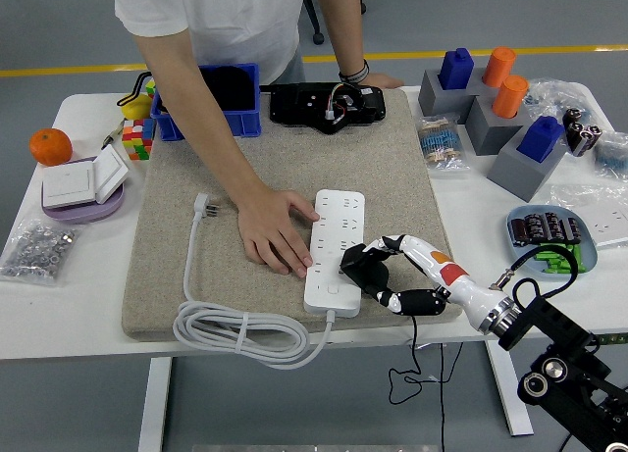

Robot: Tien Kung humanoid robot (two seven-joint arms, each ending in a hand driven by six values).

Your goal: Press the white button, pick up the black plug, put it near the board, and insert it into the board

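A: Starting far left of the robot's hand, what was on the table?

B: An orange [49,146], a white wall switch [82,177] on a purple dish, and a bag of small metal parts [37,249] near the front edge. Closer in, still to the left of the hand, a Rubik's cube [138,138] and a blue bin [208,101] sat at the far side.

A: And on the beige mat [196,207]?

B: The white cable [235,329] lay coiled at the mat's front edge, its three-pin plug [203,206] further back. A person's hand [275,233] lay flat on the mat, fingertips against the left side of the white power strip [334,249].

A: Where was the robot's right hand [378,271]?

B: Just right of the strip's near half. Its fingers were curled around the black plug [359,266], pinching it; the plug sat at the strip's right edge, touching it. Whether its pins were in a socket, I couldn't tell. The plug's thin black cord [412,359] hung down off the table's front, below the hand.

A: Beyond the hand?

B: A black device [327,106] at the mat's far edge, with the person's other hand [378,80] by it.

A: And to the right?

B: Grey blocks holding blue and orange pegs [496,109], and a blue bowl of small parts [549,238].
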